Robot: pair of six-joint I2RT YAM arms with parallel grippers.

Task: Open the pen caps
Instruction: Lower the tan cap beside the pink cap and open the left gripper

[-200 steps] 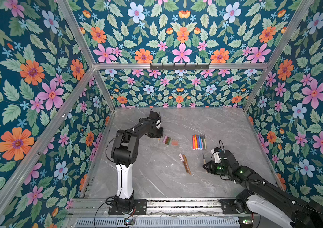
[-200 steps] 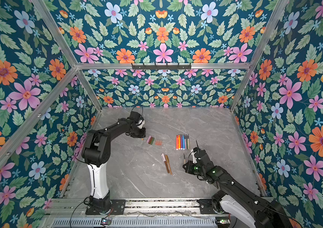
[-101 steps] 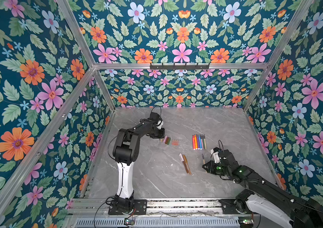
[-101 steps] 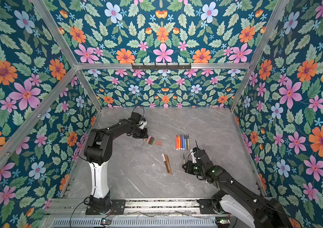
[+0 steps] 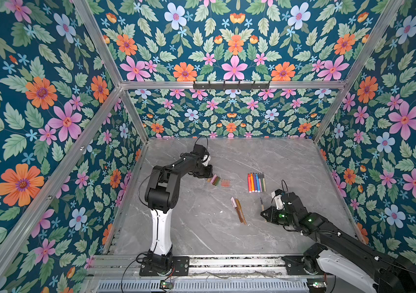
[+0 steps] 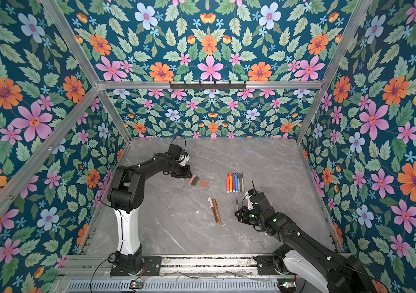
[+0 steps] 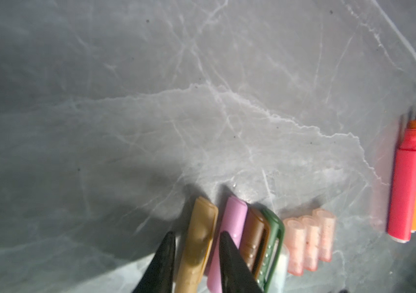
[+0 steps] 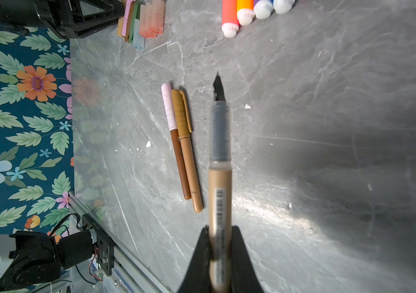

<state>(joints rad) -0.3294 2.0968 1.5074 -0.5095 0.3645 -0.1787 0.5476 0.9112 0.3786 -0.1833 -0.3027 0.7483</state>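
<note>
Since a second ago the left gripper (image 7: 196, 233) has edged a touch closer to the caps, while the right arm has kept its place. The left jaws stand slightly parted, one finger (image 7: 166, 256) on each side of the gold cap (image 7: 198, 253), which lies on the table (image 5: 202, 236); a thin gap shows on both sides, so nothing is pinched. Just outside one finger the pink cap (image 7: 231, 225), brown cap (image 7: 254, 236) and green cap (image 7: 275, 238) lie side by side, then the three peach caps (image 7: 308, 243). Farther the same way is the row of coloured pens (image 7: 405, 187).

The right gripper (image 8: 219, 229) is clamped on the tan pen (image 8: 219, 157), whose bare black nib points straight out from the jaws. To one side of them, apart from the held pen, the pink-capped pen (image 8: 175, 137) and the gold-capped pen (image 8: 189, 157) lie touching.
</note>
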